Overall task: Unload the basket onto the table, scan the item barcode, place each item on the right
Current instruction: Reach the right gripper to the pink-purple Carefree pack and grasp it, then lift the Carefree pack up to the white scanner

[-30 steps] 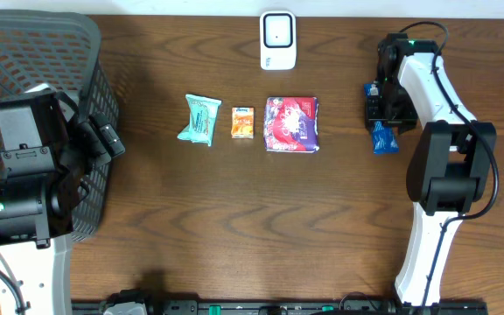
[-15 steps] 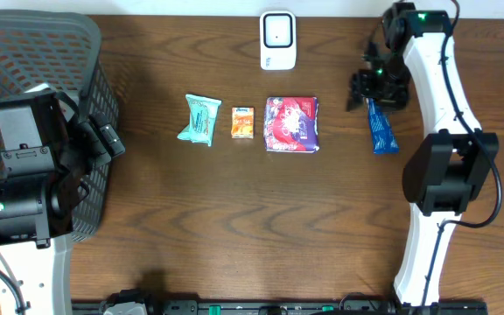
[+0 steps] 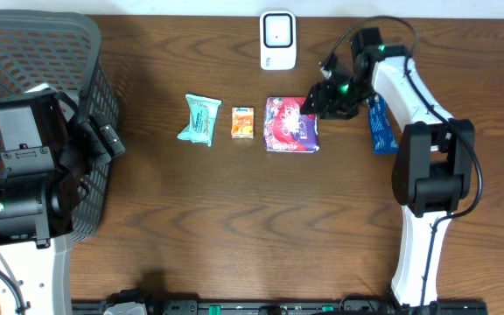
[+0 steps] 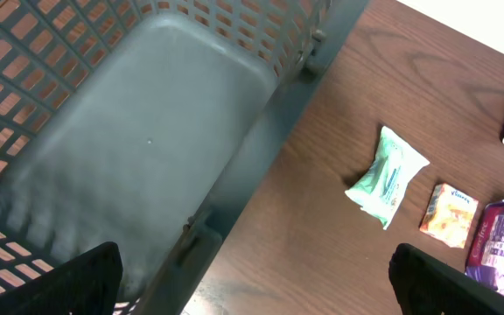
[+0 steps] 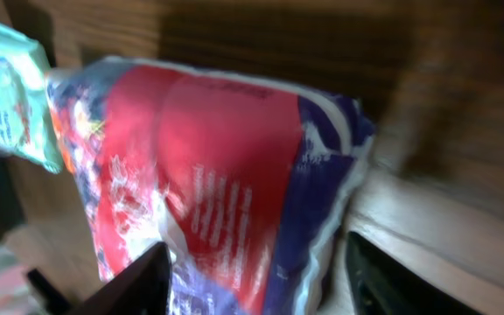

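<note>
The left gripper point(image 4: 254, 262) hangs wide open and empty over the rim of the grey basket point(image 3: 24, 44) at 9 o'clock. Mid-table the red-and-purple packet point(image 3: 287, 127) lies flat. The right gripper point(image 3: 313, 105) is at its 2 o'clock corner, jaws partly open either side of it, with no firm hold visible. The white scanner point(image 3: 277, 39) stands at 12 o'clock.
</note>
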Robot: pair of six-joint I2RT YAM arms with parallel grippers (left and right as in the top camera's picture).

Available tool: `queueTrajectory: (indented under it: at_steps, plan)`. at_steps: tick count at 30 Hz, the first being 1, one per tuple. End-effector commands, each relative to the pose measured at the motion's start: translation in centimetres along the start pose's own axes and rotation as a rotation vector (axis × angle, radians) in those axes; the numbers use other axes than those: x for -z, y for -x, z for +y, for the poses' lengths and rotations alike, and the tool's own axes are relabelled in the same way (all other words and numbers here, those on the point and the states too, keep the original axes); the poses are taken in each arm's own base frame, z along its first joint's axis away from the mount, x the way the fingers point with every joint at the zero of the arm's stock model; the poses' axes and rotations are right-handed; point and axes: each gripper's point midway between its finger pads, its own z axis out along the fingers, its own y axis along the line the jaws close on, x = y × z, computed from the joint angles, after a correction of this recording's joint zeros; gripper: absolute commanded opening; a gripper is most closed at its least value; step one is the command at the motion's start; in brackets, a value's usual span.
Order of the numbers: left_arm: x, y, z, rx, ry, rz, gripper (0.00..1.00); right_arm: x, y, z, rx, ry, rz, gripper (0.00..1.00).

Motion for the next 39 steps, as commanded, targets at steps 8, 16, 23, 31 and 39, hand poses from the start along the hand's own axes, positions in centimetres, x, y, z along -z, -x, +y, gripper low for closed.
queueTrajectory:
  at_steps: [8, 16, 23, 31, 39]
  plan:
    - [0.4, 0.6, 0.2, 0.01, 0.006, -0.018, 0.98, -3.2, -2.4, -0.9, -0.099, 0.07, 0.052, 0.22]
    - [0.4, 0.6, 0.2, 0.011, 0.006, -0.018, 0.98, 2.7, 1.3, -1.1, -0.056, -0.22, -0.041, 0.01]
    - [0.4, 0.6, 0.2, 0.01, 0.006, -0.018, 0.98, 9.0, 2.3, -2.4, 0.015, -0.834, -0.134, 0.01]
    - [0.4, 0.6, 0.2, 0.01, 0.006, -0.018, 0.98, 13.3, 1.1, 0.3, 0.05, -1.45, -0.373, 0.01]
    - [0.4, 0.6, 0.2, 0.011, 0.006, -0.018, 0.98, 9.4, -0.1, 1.9, 0.112, -1.448, -0.395, 0.01]
